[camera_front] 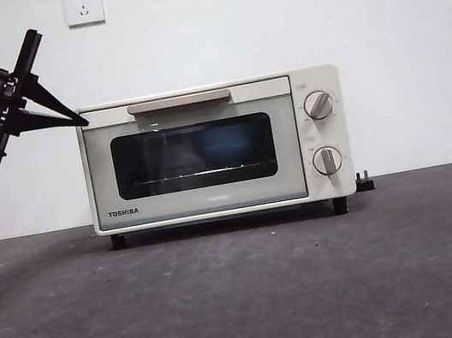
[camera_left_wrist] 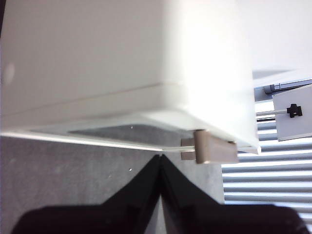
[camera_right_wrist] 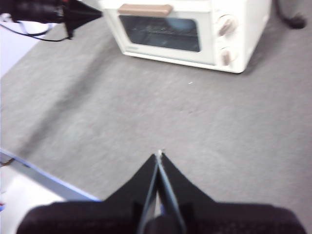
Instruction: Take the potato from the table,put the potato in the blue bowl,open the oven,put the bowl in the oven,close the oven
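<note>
The cream-white oven point(camera_front: 214, 149) stands at the back of the table point(camera_front: 247, 295) with its dark glass door closed. Through the glass the blue bowl point(camera_front: 229, 146) shows on the rack inside. The potato is hidden from view. My left gripper point(camera_front: 79, 120) is shut and empty, its tips at the oven's upper left corner beside the beige bar handle point(camera_front: 178, 101). In the left wrist view the oven's body point(camera_left_wrist: 122, 53) fills the upper left of the frame and the handle's end point(camera_left_wrist: 214, 148) juts out just past the left gripper point(camera_left_wrist: 160, 157). My right gripper point(camera_right_wrist: 159, 155) is shut, empty, held over bare table well in front of the oven point(camera_right_wrist: 185, 29).
Two round knobs point(camera_front: 318, 105) sit on the oven's right panel. A black plug point(camera_front: 364, 182) lies behind the oven's right side. Wall sockets point(camera_front: 83, 4) are on the white wall behind. A white board edge point(camera_right_wrist: 29, 190) lies near the right arm.
</note>
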You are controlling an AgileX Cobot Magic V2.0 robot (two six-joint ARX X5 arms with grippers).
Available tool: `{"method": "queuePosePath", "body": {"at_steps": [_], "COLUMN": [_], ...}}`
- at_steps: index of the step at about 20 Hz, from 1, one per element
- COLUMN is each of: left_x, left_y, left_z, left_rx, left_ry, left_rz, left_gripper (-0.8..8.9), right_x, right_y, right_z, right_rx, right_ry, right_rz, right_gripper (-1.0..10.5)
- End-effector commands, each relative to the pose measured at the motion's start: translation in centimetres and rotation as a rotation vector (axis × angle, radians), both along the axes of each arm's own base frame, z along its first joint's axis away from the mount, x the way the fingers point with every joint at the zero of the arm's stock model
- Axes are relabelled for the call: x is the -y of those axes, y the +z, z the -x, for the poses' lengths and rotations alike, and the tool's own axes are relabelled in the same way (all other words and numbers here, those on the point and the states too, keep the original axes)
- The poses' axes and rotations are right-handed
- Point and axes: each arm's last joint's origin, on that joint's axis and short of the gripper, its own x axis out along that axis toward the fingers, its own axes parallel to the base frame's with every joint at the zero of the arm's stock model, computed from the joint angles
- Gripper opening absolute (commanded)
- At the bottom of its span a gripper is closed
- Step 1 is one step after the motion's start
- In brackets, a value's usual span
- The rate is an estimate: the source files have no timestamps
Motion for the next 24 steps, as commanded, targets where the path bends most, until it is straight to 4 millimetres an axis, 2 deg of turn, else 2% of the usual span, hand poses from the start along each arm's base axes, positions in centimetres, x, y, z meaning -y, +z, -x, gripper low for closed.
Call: {"method": "queuePosePath", "body": {"at_steps": [1,5,8,13,17,20,24], "left_x": [0.1,0.2,0.6,1.5,2.9,4.0,4.4], "left_y": [0.0,0.4,2.1,7.9,13.4,16.1,17.0], "left_z": [-0.1,0.5,2.9,10.0,17.4,22.5,27.2], "left_rx": [0.004,0.017,0.053,0.193,0.409,0.562,0.637], "left_ry": [-0.017,-0.093,-0.143,-0.126,0.048,0.115,0.045], "left_rz": [0.016,0.025,-0.086,-0.454,-0.782,-0.818,-0.758], "left_gripper": [-0.07,-0.07,-0.08,-0.07,-0.07,-0.07,-0.05], "right_x": [0.0,0.0,0.0,0.2,0.6,0.8,0.8], "right_y": [-0.1,-0.1,-0.1,-0.4,-1.2,-1.6,-1.6], "right_z": [-0.1,-0.1,-0.1,0.0,0.4,0.6,0.6], "right_rx": [0.01,0.01,0.01,-0.005,-0.068,-0.101,-0.1], "right_ry": [-0.001,0.0,-0.001,-0.019,-0.018,-0.017,-0.017], "right_rz": [0.019,0.02,0.021,0.058,0.135,0.174,0.174], "right_gripper": [-0.1,-0.1,0.0,0.0,0.0,0.0,0.0]}}
